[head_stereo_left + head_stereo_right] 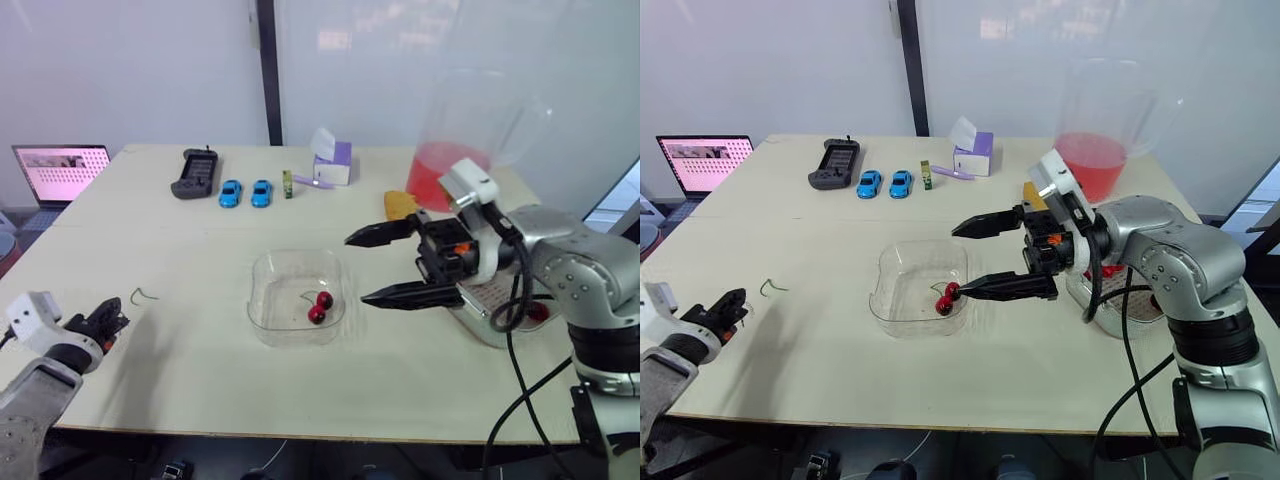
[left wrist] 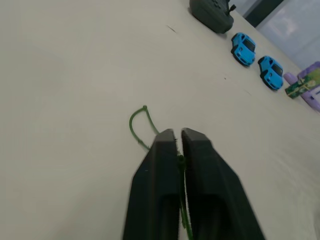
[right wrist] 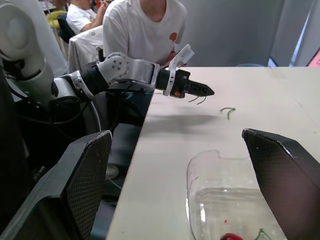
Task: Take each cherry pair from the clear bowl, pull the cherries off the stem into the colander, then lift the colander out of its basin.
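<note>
A clear bowl [image 1: 270, 268] sits mid-table and holds one red cherry pair [image 1: 320, 307] on a green stem. My right gripper [image 1: 356, 268] hangs open wide just right of the bowl, one finger above its far rim and one near its right wall, with nothing held. Behind that arm the white colander in its basin [image 1: 487, 318] is mostly hidden; something red [image 1: 538, 312] shows inside. At the table's front left my left gripper [image 1: 112, 324] is shut on a bare green stem [image 2: 180, 161]. Another bare stem [image 1: 143, 295] lies on the table just beyond it.
Along the back stand a black handheld device [image 1: 196, 172], two blue toy cars [image 1: 231, 193], a purple box [image 1: 333, 160] and a clear jug with a pink base [image 1: 450, 170]. A laptop [image 1: 60, 170] sits at the far left. People [image 3: 145, 25] sit beyond the table's left edge.
</note>
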Controlling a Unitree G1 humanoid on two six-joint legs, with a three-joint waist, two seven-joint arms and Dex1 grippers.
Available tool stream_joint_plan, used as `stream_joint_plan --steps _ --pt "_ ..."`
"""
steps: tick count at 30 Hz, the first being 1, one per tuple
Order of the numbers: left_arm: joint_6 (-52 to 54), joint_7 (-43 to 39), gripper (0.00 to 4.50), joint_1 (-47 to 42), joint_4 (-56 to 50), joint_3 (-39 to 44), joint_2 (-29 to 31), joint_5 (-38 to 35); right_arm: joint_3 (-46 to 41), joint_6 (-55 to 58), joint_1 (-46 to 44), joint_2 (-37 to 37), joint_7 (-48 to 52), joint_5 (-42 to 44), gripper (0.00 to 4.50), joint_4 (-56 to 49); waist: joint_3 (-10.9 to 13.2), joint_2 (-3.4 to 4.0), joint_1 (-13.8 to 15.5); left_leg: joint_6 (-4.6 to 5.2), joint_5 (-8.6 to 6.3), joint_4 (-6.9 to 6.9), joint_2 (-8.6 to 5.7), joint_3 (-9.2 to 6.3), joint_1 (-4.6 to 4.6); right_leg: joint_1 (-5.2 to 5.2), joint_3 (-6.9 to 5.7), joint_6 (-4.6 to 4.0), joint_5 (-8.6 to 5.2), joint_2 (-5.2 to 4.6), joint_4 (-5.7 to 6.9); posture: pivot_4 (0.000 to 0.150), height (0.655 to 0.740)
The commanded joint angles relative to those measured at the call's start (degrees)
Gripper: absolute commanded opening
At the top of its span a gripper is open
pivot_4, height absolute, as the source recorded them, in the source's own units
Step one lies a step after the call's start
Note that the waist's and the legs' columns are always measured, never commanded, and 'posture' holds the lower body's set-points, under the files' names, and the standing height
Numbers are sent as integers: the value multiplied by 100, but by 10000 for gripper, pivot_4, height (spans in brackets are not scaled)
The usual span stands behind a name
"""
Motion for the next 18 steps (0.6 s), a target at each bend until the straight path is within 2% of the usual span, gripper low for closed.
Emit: stream_joint_plan --steps 1,6,14,18 --pt "-173 -103 17320 -243 79 19 20 128 -43 -45 -76 28 -169 -92 45000 -63 0 0 -15 0 0 0 -1 1 0 0 1 0 0 -1 0 1500 7400" --pt "-193 -361 43838 -382 -203 153 -186 -298 -138 -18 21 20 -324 -90 45000 -20 0 0 -51 0 0 -2 0 0 -1 -1 0 0 0 -2 0 1500 7400" --pt "-286 -532 44555 -319 -858 363 -462 -1334 -105 -10 -7 27 -333 -108 45000 182 0 0 -61 0 0 0 1 0 -1 0 0 0 0 -2 2 1500 7400" --pt "-298 -932 44555 -424 -1251 443 -235 -2111 -112 134 81 -159 -292 -112 45000 162 0 -1 -58 0 0 1 1 0 -2 0 0 0 0 -2 1 1500 7400"
